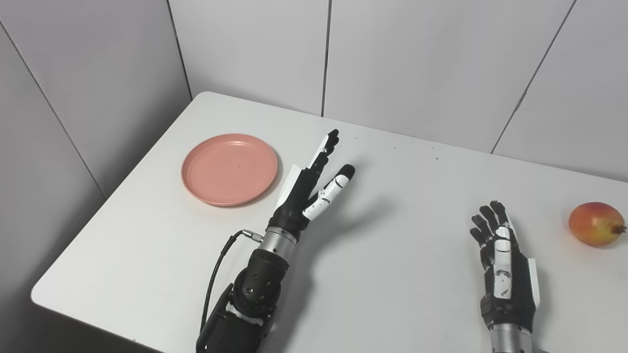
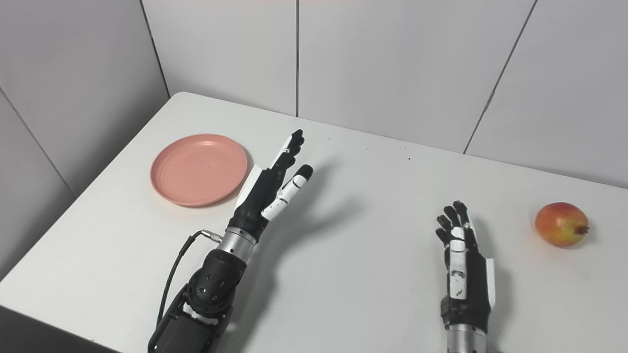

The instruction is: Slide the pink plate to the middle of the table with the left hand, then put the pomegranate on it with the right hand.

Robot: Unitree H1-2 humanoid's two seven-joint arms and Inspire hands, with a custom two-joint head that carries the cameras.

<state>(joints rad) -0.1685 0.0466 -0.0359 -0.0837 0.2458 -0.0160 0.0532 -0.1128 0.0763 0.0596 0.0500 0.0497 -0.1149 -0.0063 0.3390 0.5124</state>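
The pink plate (image 1: pixel 229 168) lies empty on the left part of the white table (image 1: pixel 392 196). My left hand (image 1: pixel 314 184) hovers just right of the plate with fingers stretched out and apart, open and holding nothing. The pomegranate (image 1: pixel 596 224), red and yellow, rests on the table near the right edge. My right hand (image 1: pixel 500 255) sits low over the table's front right, fingers slightly curled but apart, open and empty, a hand's length left of the fruit.
Grey wall panels (image 1: pixel 392 59) stand behind the table and along its left side. The table's front left corner (image 1: pixel 39 294) is rounded. A black cable (image 1: pixel 218 269) loops beside my left forearm.
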